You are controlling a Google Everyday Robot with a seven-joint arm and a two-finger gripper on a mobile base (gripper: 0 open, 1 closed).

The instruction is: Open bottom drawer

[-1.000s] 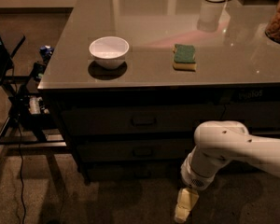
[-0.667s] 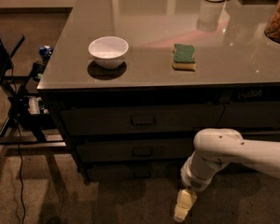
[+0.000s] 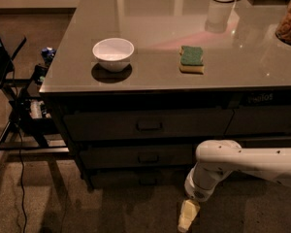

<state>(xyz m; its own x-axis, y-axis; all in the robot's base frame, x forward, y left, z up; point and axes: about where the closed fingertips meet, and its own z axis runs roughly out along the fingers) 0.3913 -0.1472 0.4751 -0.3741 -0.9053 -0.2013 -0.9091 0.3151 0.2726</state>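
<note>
Bottom drawer (image 3: 131, 178): lowest of three wide fronts, just above the floor, deep in shadow; shut, flush with the stack; small centre handle (image 3: 148, 181) faintly visible
Gripper (image 3: 188, 216): hangs near the floor, right of that handle and apart from it; pointed downward; set low, probably, to meet so low a handle; grip state impossible to tell
Arm (image 3: 242, 161): reaches in from the right, bent down before the stack; likely leaves room for a pull outward
Countertop (image 3: 150, 76): bears a white bowl (image 3: 113, 53) and a green sponge (image 3: 191, 58); both well away from the work
Step in hand: approach to the handle, by judgement; drawer not yet opened
</note>
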